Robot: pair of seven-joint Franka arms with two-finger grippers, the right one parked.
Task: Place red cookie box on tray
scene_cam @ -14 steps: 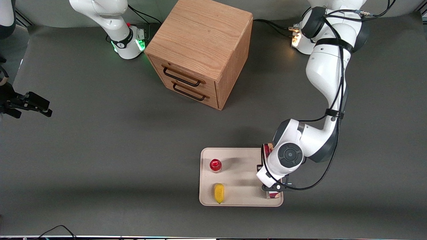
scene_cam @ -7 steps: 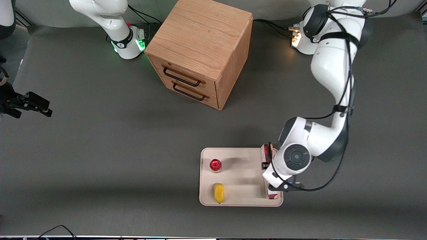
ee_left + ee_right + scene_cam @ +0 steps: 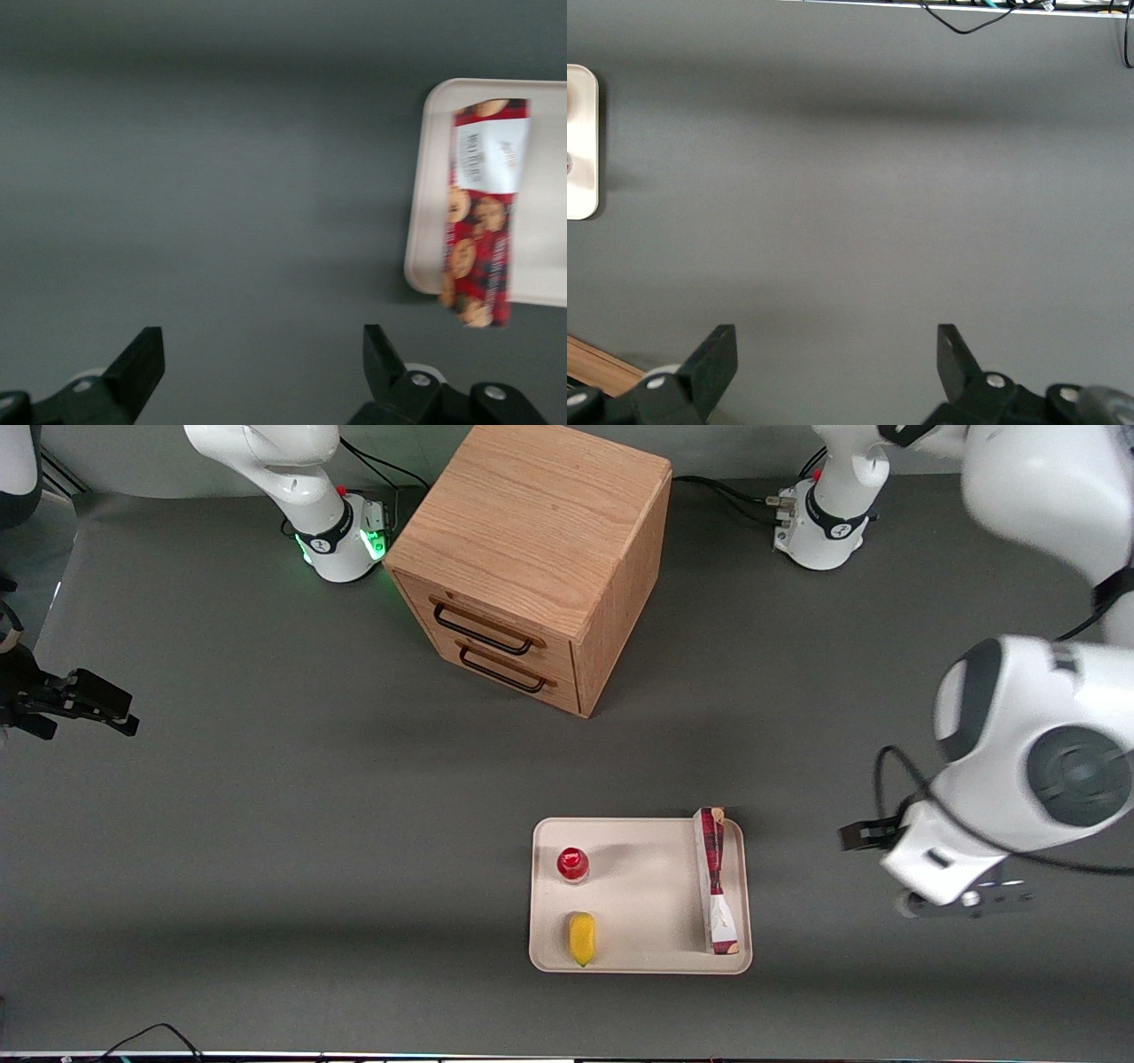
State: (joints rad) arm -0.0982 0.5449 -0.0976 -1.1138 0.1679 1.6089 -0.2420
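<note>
Box (image 3: 716, 881) delivered: we see it lying along the tray (image 3: 638, 895) edge (one end overhangs), while the gripper (image 3: 257, 372) hangs spread above bare worktop (image 3: 354, 797), empty.

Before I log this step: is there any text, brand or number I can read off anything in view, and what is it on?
Red cookie box, lying on the tray: dark print on its white patch, too blurred to read.
Red-capped bottle and yellow item on the tray: no readable label.
Wooden cabinet: no text.
Gripper, open over bare table: no markings.
</note>
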